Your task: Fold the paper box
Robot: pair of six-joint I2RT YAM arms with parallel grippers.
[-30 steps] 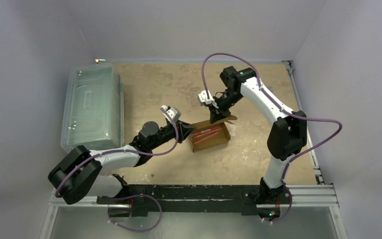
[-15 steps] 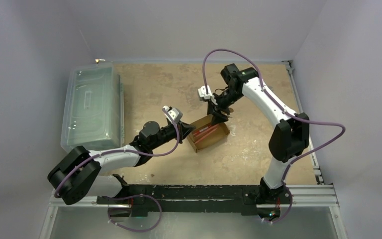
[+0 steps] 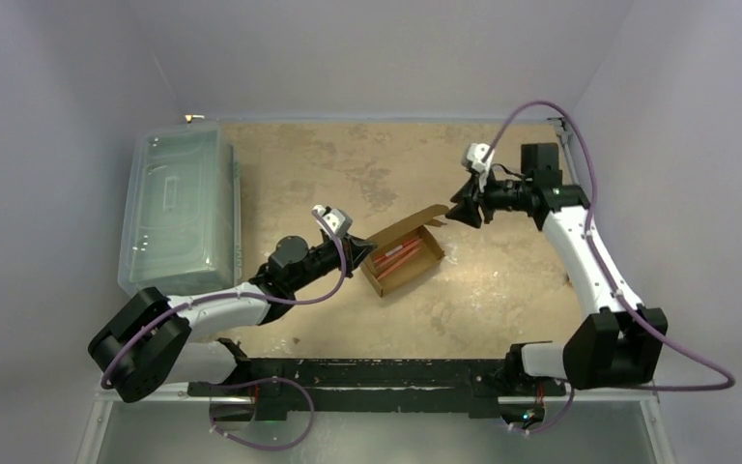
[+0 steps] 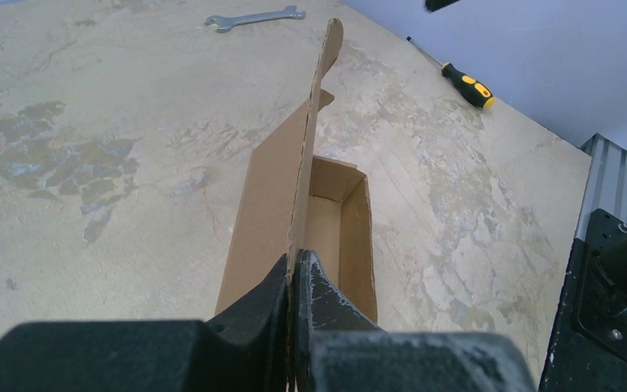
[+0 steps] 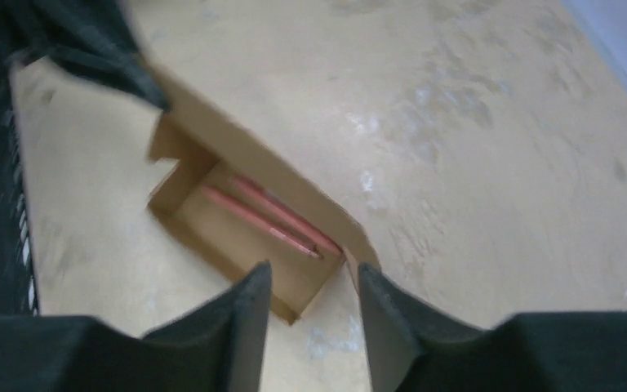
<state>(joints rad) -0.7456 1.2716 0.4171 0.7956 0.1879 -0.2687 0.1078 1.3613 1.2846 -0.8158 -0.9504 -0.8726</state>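
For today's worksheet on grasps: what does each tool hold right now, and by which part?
The left tool pinches the paper box by the near edge of its upright flap. The right tool is open, holding nothing.

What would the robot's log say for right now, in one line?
left gripper: shut on paper box flap | right gripper: open, near box | box: lid up, red sticks inside

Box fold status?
Done: paper box walls are up, red pens inside. In hand: left tool pinches the raised lid flap; right tool open, by the box's corner. Left: close lid, tuck tabs.
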